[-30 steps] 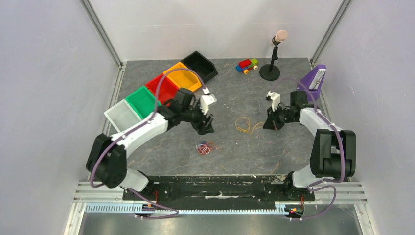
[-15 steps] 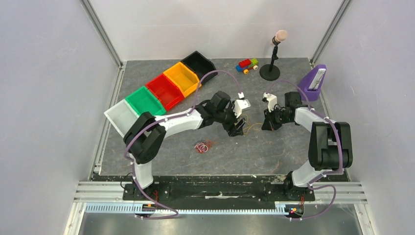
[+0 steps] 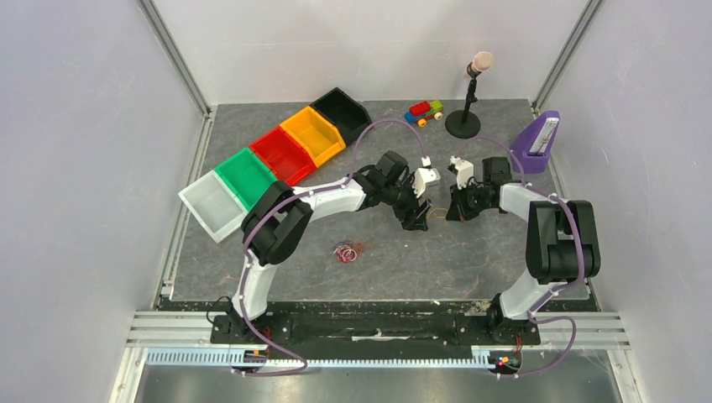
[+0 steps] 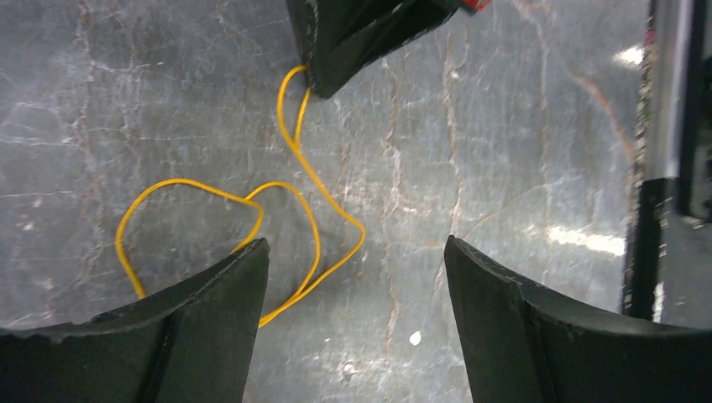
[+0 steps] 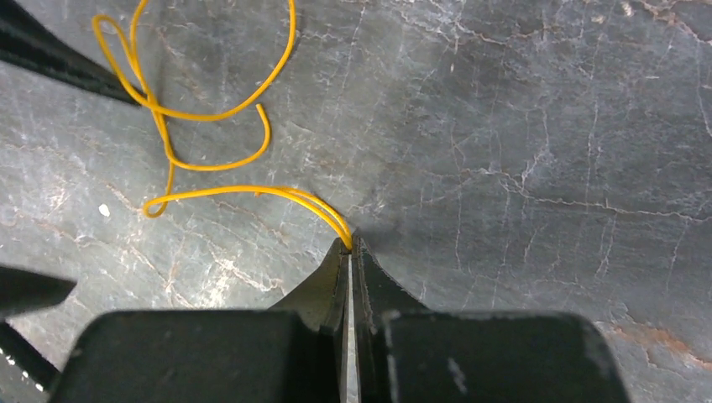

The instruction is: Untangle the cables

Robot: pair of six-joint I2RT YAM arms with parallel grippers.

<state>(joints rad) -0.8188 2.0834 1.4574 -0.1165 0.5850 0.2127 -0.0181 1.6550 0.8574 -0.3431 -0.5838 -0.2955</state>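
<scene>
A thin yellow cable (image 3: 433,215) lies in loose loops on the grey table between my two grippers. My right gripper (image 3: 454,213) is shut on one end of it; in the right wrist view the cable (image 5: 218,164) runs out of the closed tips (image 5: 350,243). My left gripper (image 3: 415,222) is open just above the table, its jaws standing on either side of the cable's loops (image 4: 298,168), holding nothing (image 4: 354,252). A small tangle of red and blue cables (image 3: 347,250) lies apart, nearer the front.
A row of bins stands at the back left: white (image 3: 210,201), green (image 3: 245,174), red (image 3: 284,154), orange (image 3: 312,134), black (image 3: 342,111). A toy car (image 3: 424,112), a microphone stand (image 3: 464,122) and a purple holder (image 3: 537,134) stand at the back right.
My left gripper has swung right from beside the bins to over the yellow cable. My right gripper has shifted slightly left.
</scene>
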